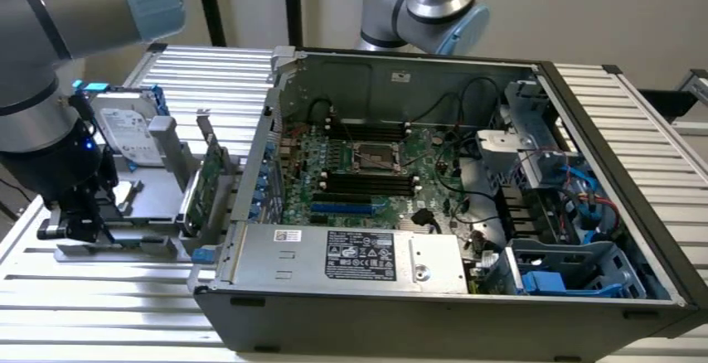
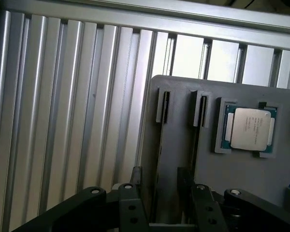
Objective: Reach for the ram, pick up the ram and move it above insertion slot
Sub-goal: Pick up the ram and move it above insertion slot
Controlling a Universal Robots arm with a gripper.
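At the exterior view's left, the end effector (image 1: 75,229) sits low, with the upright hard drive (image 1: 122,127) and expansion card (image 1: 206,187) behind it and to its right. The open computer case (image 1: 443,313) leaves room above its motherboard (image 1: 434,149), though cables (image 1: 456,207) seem to crowd the exterior view's right.

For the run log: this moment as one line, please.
stage: reach | gripper: open, low over gray fixture, fingers either side of a slot | ram: likely thin edge in that slot, ungripped | CPU: in fixture pocket

Computer case (image 1: 443,330) at the exterior view's centre and right; holder (image 1: 155,187) at lower left, hard drive (image 1: 124,127) on it, gripper (image 1: 80,229) over its near end
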